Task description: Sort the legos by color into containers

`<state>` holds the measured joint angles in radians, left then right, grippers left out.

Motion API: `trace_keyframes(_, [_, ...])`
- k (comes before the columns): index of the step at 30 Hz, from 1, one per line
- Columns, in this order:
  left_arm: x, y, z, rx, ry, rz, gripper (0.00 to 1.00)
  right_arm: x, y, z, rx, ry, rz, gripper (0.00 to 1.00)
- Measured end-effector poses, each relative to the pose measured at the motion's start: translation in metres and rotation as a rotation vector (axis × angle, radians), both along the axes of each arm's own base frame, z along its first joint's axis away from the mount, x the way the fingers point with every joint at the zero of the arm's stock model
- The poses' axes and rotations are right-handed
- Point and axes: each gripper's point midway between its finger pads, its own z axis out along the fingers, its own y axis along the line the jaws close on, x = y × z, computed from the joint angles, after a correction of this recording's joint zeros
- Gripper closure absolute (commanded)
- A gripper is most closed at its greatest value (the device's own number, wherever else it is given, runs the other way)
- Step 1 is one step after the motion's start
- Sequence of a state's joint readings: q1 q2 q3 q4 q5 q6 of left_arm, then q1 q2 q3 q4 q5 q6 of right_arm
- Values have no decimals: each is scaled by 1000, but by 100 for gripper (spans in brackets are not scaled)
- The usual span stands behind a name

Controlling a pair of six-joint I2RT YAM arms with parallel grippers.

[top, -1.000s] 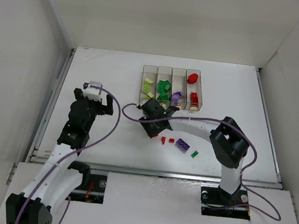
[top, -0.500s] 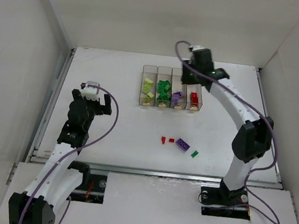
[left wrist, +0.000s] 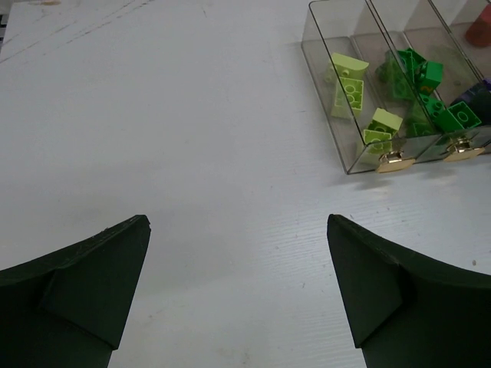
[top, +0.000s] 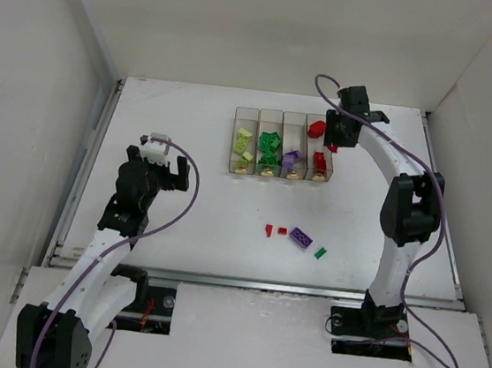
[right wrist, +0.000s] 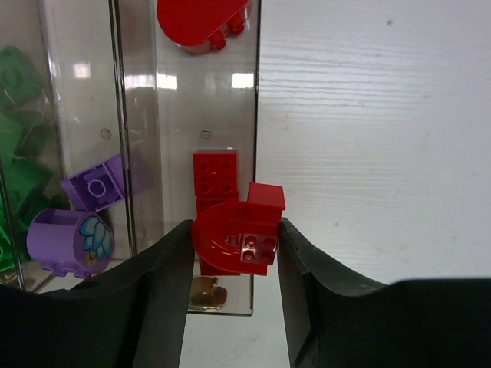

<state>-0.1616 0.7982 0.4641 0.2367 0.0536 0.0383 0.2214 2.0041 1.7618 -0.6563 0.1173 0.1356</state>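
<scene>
Four joined clear containers (top: 286, 116) stand in a row at the table's back middle. They hold yellow-green (left wrist: 349, 77), green (left wrist: 418, 77), purple (right wrist: 96, 186) and red legos (right wrist: 215, 172), one colour each. My right gripper (top: 332, 143) is shut on a red rounded lego (right wrist: 238, 238) and holds it above the right wall of the red bin (right wrist: 255, 115). A red (top: 268, 230), a small red (top: 282, 231), a purple (top: 301, 238) and a green lego (top: 320, 253) lie loose on the table. My left gripper (top: 169, 175) is open and empty at the left, its view (left wrist: 238, 222) showing bare table.
White walls close in the table on the left, back and right. The table's front edge (top: 252, 282) runs just ahead of the arm bases. Gold dots (left wrist: 393, 159) mark the near ends of the bins.
My right gripper has swung from the loose legos at the table's middle up to the back, and now hangs over the red bin's right wall with the red piece. The left arm has barely shifted.
</scene>
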Motion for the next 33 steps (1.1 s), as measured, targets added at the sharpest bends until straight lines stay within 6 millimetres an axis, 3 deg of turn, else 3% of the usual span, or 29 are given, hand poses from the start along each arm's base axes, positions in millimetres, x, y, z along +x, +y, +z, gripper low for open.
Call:
trace_keyframes(6, [1,-2,1,-6,-4,-10,1,0,13,-8,58,29,32,98])
trace_keyframes(8, [1,-2,1,-7,-5,-10,1,1,17,-7,81,26,41,82])
trace_keyframes(10, [1,-2,2,-7,-8,-10,1,0,22,-7,102,31,53,59])
trace_keyframes(11, [2,-2,2,-7,-9,-10,1,-1,23,-7,111,32,58,42])
trace_keyframes(13, [2,-2,2,-8,-11,-10,1,-2,27,-7,126,37,68,29])
trace_keyframes(14, [2,-2,2,-8,-12,-10,1,-2,28,-7,131,38,73,18])
trace_keyframes(17, [1,-2,-1,-9,-8,-10,1,-3,30,-7,140,41,81,11])
trace_keyframes(23, [1,-3,-2,-16,-4,-8,1,-10,32,1,110,30,99,11])
trace_keyframes(26, [1,-3,-2,-17,-4,-8,1,-36,56,15,61,13,173,13])
trace_keyframes(28, [1,-3,-2,-17,-4,-7,1,-69,93,20,36,9,280,13])
trace_keyframes(30, [1,-3,-2,-17,-4,-7,1,-116,146,15,13,26,445,14])
trace_keyframes(33, [1,-3,-2,-18,-4,-7,1,-200,217,-14,-18,105,699,15])
